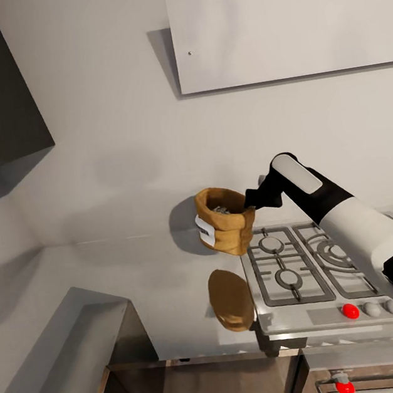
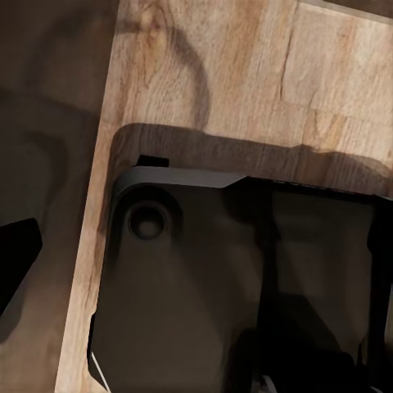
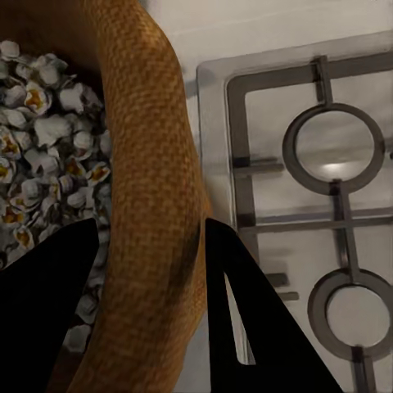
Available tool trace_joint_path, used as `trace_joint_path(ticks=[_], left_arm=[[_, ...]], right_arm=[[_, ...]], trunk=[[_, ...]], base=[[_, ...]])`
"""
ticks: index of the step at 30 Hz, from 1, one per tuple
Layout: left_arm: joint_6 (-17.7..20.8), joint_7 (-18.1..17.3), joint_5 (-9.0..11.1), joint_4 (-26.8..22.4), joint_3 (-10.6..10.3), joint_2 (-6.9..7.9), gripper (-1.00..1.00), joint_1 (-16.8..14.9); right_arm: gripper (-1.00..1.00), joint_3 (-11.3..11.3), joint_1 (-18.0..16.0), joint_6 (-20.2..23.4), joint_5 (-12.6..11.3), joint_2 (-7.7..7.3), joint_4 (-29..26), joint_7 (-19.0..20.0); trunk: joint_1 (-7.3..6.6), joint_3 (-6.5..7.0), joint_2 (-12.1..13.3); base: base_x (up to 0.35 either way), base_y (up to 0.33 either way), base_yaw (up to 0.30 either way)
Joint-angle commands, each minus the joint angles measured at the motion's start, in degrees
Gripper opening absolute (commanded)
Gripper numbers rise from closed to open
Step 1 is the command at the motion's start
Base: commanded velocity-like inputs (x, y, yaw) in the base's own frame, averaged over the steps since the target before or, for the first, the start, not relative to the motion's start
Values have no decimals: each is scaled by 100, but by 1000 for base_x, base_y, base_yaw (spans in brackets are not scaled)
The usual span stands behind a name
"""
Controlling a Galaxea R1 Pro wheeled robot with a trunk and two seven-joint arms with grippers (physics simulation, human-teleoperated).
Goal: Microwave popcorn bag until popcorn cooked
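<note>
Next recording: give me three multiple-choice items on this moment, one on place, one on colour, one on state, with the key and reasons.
1. The popcorn bag hangs:
A. above the countertop, beside the hob
B. inside a drawer
C. on the floor

2. The leftmost knob on the hob's front is:
A. green
B. red
C. black

3. The right gripper is:
A. open, well away from the bag
B. shut on the bag's rim
C. holding a pan

Key: 1 A, its reflection lies below on the slab; 2 B, red beside pale knobs; 3 B, right wrist view shows fingers either side of the rim.

The right arm reaches forward, its end effector clamped shut.
</note>
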Motion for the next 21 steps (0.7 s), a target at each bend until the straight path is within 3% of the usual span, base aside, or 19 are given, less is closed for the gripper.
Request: trace_joint_path(ticks=[1, 7, 18, 21], left_arm=[[-19, 1, -3, 4, 23, -2, 100, -5], [-19, 1, -1, 4, 29, -2, 100, -4], [-19, 1, -1, 4, 29, -2, 100, -2], [-19, 1, -1, 4, 29, -2, 100, -2]], right_arm=[[-100, 23, -9, 17, -55, -5, -14, -56], [-100, 23, -18, 244, -56, -2, -34, -25], [-100, 30, -11, 273, -56, -17, -169, 19], [-100, 39, -3, 273, -56, -47, -438, 58]], trunk=[[4, -13, -13], [4, -13, -13], [4, -13, -13], [4, -13, -13]], base=[[0, 0, 0], [0, 0, 0], [0, 0, 0], [0, 0, 0]])
